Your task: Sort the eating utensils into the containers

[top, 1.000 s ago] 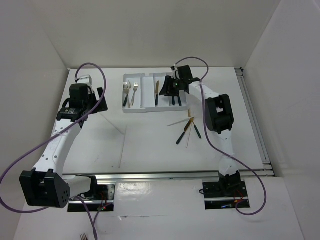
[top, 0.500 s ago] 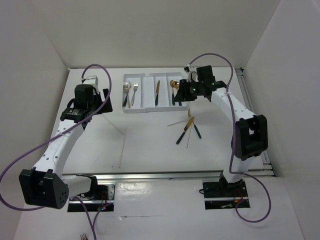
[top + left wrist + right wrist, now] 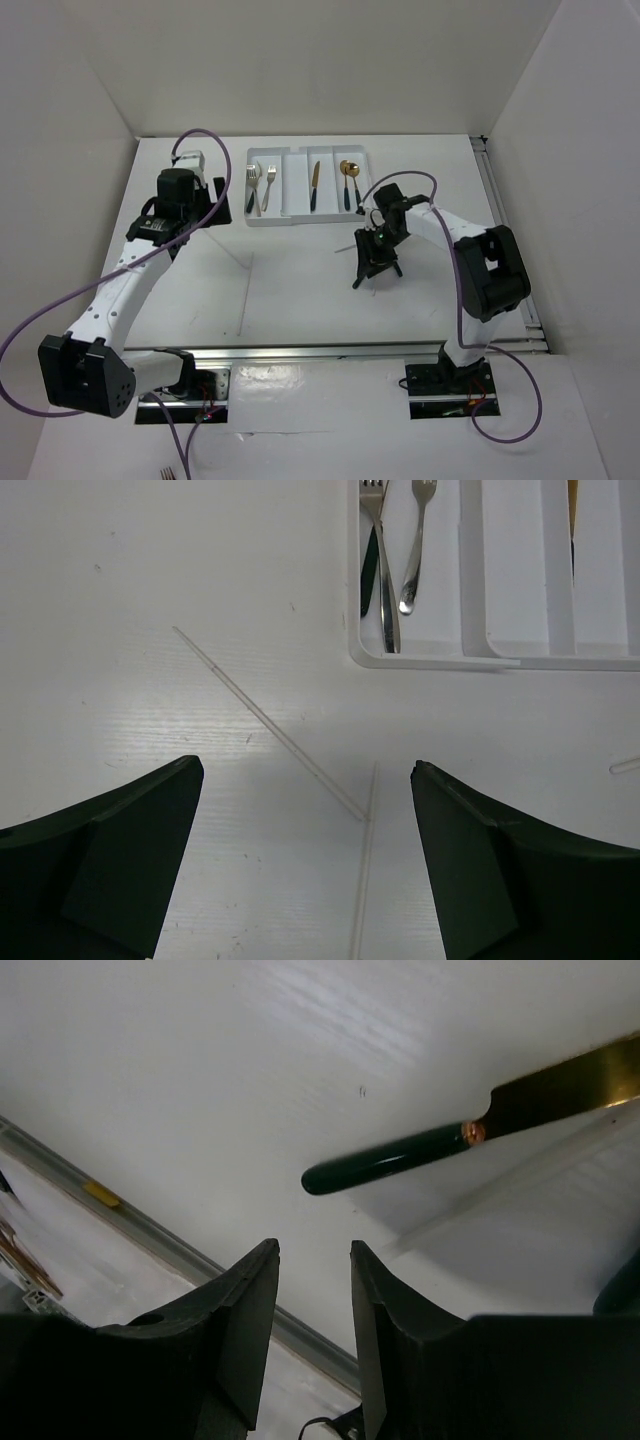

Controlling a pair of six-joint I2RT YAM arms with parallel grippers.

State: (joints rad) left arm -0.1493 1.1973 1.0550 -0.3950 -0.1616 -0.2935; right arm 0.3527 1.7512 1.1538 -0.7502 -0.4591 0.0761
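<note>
The white organiser tray (image 3: 290,205) lies at the table's back. It holds two silver forks (image 3: 258,184) in the left slot, a knife (image 3: 314,186) and two gold spoons (image 3: 347,178) further right. My right gripper (image 3: 372,252) hangs low over loose utensils (image 3: 358,279). In its wrist view the jaws (image 3: 315,1260) stand narrowly open and empty, just short of a gold knife with a dark green handle (image 3: 400,1158) lying across a pale chopstick (image 3: 520,1180). My left gripper (image 3: 212,205) is wide open (image 3: 305,780) above two thin chopsticks (image 3: 270,725), left of the tray corner (image 3: 430,661).
The two pale chopsticks (image 3: 243,290) lie on the table's left half, meeting in a V. A metal rail (image 3: 150,1235) runs along the table's near edge. White walls close in the table on three sides.
My right arm has swung from over the tray's right slot down to the loose utensils; two gold spoons now lie uncovered in that slot. My left arm has shifted slightly toward the tray.
</note>
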